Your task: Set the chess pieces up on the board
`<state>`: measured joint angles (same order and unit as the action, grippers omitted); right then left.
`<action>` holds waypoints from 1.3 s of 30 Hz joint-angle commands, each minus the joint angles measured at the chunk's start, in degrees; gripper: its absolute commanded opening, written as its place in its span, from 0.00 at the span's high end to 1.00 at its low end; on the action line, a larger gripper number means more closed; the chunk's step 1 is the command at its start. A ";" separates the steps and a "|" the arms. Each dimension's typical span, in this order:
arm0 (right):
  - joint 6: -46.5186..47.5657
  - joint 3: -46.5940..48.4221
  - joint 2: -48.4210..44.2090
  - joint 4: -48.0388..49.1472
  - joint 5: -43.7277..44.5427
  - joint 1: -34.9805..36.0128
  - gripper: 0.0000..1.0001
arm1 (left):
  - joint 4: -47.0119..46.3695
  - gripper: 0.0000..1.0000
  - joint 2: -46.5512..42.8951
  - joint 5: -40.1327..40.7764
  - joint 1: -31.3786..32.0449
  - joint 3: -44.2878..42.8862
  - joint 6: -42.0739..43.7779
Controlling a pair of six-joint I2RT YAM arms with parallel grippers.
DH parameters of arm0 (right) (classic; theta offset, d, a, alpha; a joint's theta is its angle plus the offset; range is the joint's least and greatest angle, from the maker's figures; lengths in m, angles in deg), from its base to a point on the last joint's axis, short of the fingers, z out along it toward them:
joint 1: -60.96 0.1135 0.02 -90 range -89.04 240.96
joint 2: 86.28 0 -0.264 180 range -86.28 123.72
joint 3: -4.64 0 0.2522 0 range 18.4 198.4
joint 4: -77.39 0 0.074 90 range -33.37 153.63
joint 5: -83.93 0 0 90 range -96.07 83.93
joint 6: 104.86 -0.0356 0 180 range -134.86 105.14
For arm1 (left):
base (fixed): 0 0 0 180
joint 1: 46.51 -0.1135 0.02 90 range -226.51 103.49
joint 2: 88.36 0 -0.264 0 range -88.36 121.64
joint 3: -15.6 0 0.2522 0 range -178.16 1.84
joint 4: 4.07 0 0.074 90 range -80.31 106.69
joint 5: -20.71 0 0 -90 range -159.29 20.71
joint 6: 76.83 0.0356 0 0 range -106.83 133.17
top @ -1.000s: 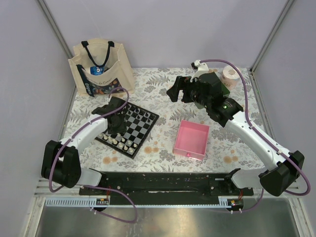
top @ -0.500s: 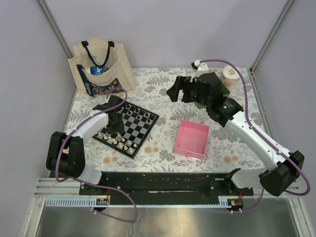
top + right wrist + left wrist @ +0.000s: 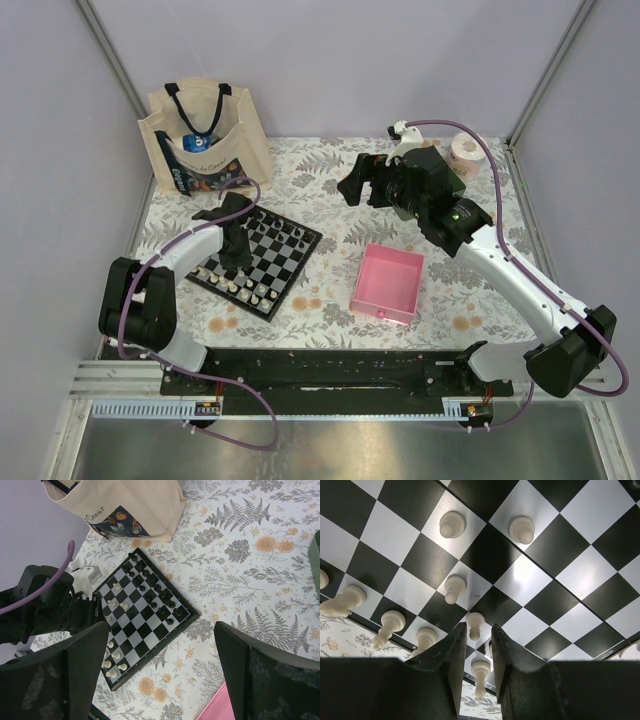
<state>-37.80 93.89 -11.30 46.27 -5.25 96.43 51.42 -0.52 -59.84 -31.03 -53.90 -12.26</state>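
Two arms show in the view from above. The left hand [image 3: 238, 252] is down over the left part of the board [image 3: 275, 262], which lies cornerwise on the flowered table [image 3: 330, 170], left of centre. Cream pieces [image 3: 240, 287] line the board's near-left side and black pieces [image 3: 287, 233] line its far-right side. The right hand [image 3: 362, 187] hangs in the air, well apart from the board, past the far edge of a pink tray [image 3: 388, 300] that sits to the right of the board. A tote bag [image 3: 215, 140] stands at the far left and a pale roll [image 3: 463, 150] at the far right.

From the left wrist, that hand's two dark fingers [image 3: 445, 655] stand close together just above the checkered squares, with only a narrow slot between them. One cream pawn [image 3: 475, 625] stands right at the mouth of the slot; whether the fingers touch it cannot be told. Another cream piece shows through the slot, nearer the board's border, and several more stand on the squares around.

From the right wrist, the right hand's fingers [image 3: 75, 675] are spread wide with nothing between them. Below lies the whole board, black pieces along one side and cream ones along the opposite side, where the left arm reaches in. The tote bag stands beyond it.
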 commanded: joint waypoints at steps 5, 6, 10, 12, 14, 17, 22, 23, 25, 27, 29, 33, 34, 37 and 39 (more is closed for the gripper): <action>0.53 -0.60 -0.80 2.34 0.15 -0.66 0.04 | -2.10 0.73 0.59 -0.22 -0.28 -1.56 -0.41; 0.53 -0.69 -0.97 2.42 0.15 -0.57 0.04 | -2.01 0.74 0.67 0.04 -0.28 -1.56 -0.50; 0.61 -0.86 -1.15 2.42 0.06 -0.66 0.04 | -1.83 0.75 0.67 0.48 -0.28 -1.38 -0.59; 0.53 -0.95 -1.24 2.42 0.24 -0.66 0.04 | -1.66 0.76 0.67 1.27 -0.28 -1.30 -0.76; 0.61 -0.95 -1.15 2.34 0.24 -0.66 0.04 | -1.66 0.76 0.94 1.09 -0.19 -1.21 -0.85; 0.53 -0.95 -1.15 2.34 0.24 -0.66 0.04 | -1.66 0.78 1.03 1.27 -0.11 -0.95 -0.85; 0.53 -1.04 -1.06 2.34 0.24 -0.66 0.04 | -1.22 0.79 1.29 1.53 0.51 -0.50 -1.11; 0.61 -0.95 -1.15 2.34 0.15 -0.66 0.04 | -1.31 0.79 1.29 1.53 0.51 -0.42 -1.11; 0.61 -0.95 -1.06 2.51 0.15 -0.75 0.04 | -1.22 0.79 1.11 1.71 0.60 -0.24 -1.20; 0.53 -0.95 -1.15 2.42 0.15 -0.66 0.04 | -1.31 0.80 0.94 1.71 0.60 -0.33 -1.20; 0.53 -1.04 -1.06 2.51 0.06 -0.75 0.04 | -1.22 0.83 1.11 1.97 0.60 -0.50 -1.03; 0.44 -1.13 -1.15 2.51 0.15 -0.66 0.04 | -0.95 0.89 1.38 1.80 0.69 -0.33 -1.11; 0.44 -1.13 -1.24 2.51 0.06 -0.66 0.04 | -0.95 0.92 1.38 1.80 0.69 -0.33 -1.11; 0.35 -1.21 -1.15 2.60 -0.12 -0.75 0.04 | -0.08 0.96 1.20 2.59 0.60 -0.77 -1.02; 0.35 -1.22 -1.15 2.69 -0.12 -0.66 0.04 | 0.27 0.97 0.24 2.76 0.69 -0.51 -1.29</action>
<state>-37.78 92.95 -11.30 46.46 -5.25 96.14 50.72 0.74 -59.09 -30.55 -53.90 -12.80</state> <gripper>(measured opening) 0.962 0.131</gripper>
